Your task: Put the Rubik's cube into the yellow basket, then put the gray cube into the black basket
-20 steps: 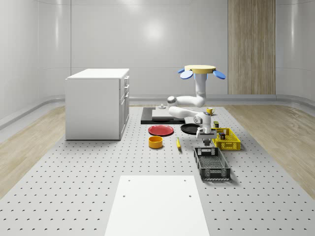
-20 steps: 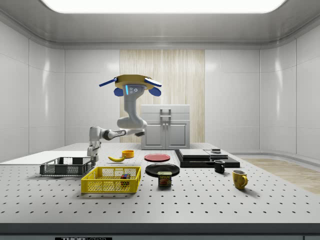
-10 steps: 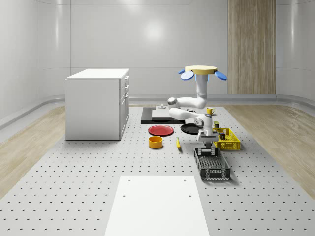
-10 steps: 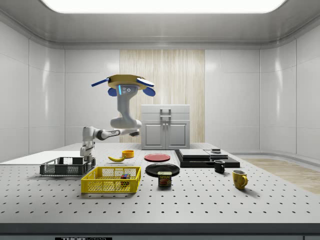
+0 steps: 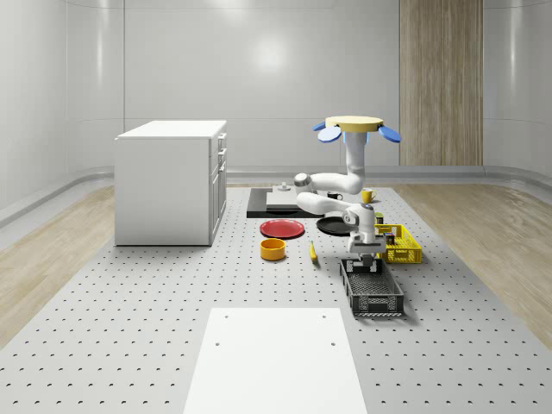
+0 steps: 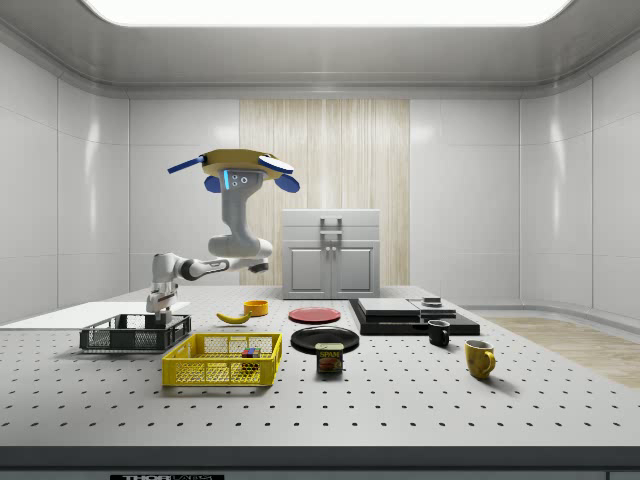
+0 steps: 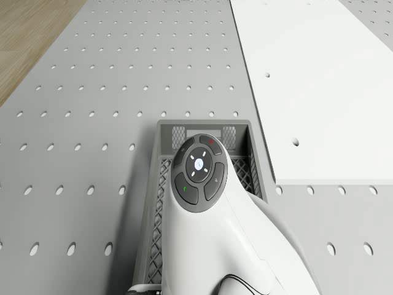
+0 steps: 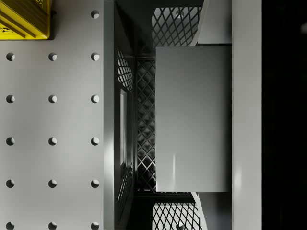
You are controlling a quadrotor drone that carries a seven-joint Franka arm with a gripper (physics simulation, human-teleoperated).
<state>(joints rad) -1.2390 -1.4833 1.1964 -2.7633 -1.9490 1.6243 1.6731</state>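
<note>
Gripper, pointing straight down, pinched on the gray cube, poised at the rim of the black basket; whether the cube touches the mesh floor is unclear. Yellow basket lies just beside the gripper, with what appears to be the Rubik's cube inside. Drone hovers above and behind, over the perforated table. White cabinet stands well apart; pale walls enclose the room.
</note>
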